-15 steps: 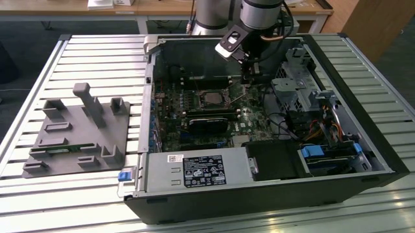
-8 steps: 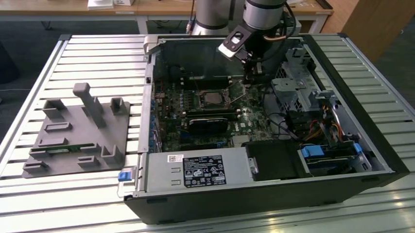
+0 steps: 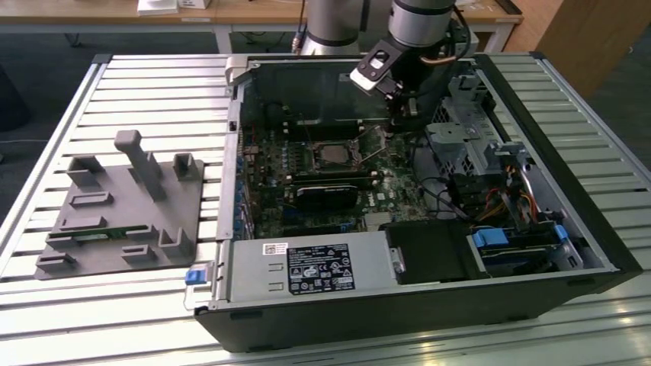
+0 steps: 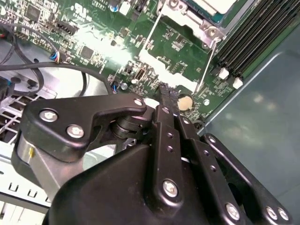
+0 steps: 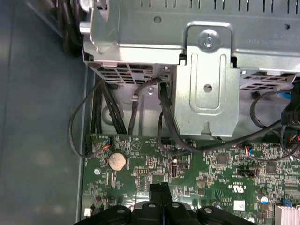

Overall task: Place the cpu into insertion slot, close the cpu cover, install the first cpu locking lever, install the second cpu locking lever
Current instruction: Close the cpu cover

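Observation:
The insertion slot [image 3: 331,156] lies mid-motherboard inside the open computer case. The cpu [image 4: 213,3] sits in it, its pale top uncovered, and the cpu cover [image 4: 199,26] stands open. Two thin silvery locking levers [image 4: 150,40] [image 4: 206,65] stick out from the socket, unlatched and slanting over the board. My gripper [image 3: 405,114] hangs over the board's far corner, to the exterior view's right of the socket. Its black fingers are pressed together with nothing between them in both wrist views [image 4: 165,90] [image 5: 160,186].
A coin battery [image 5: 116,161] lies on the board just beside the fingertips. A metal drive cage [image 5: 206,79] and black cables [image 5: 166,122] stand close ahead. A long black card [image 3: 325,191] lies below the socket. A grey fixture [image 3: 122,206] rests on the slatted table at the exterior view's left.

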Action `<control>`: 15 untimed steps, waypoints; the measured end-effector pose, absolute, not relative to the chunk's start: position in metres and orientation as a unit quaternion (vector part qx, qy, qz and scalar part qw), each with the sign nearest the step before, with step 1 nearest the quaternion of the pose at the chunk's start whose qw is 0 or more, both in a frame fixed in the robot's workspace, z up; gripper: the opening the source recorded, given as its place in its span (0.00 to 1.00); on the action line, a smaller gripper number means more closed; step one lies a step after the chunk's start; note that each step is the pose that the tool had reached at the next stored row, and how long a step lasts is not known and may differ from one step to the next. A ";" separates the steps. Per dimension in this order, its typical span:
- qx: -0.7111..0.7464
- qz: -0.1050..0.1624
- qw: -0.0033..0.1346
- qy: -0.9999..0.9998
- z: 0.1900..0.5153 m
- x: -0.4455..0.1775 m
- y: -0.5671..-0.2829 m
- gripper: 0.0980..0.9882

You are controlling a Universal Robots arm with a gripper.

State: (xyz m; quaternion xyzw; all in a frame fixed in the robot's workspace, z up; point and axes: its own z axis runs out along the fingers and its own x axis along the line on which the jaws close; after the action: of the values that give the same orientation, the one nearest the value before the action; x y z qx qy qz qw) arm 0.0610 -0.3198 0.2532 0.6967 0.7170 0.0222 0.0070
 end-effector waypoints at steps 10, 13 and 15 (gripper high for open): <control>0.697 0.019 0.007 0.717 0.245 0.066 -0.318 0.01; 0.697 0.018 0.007 0.717 0.242 0.066 -0.318 0.01; 0.697 0.018 0.006 0.717 0.242 0.064 -0.318 0.01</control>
State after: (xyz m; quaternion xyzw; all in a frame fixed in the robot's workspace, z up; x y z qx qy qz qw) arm 0.0637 -0.3178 0.2423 0.6967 0.7171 0.0177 0.0065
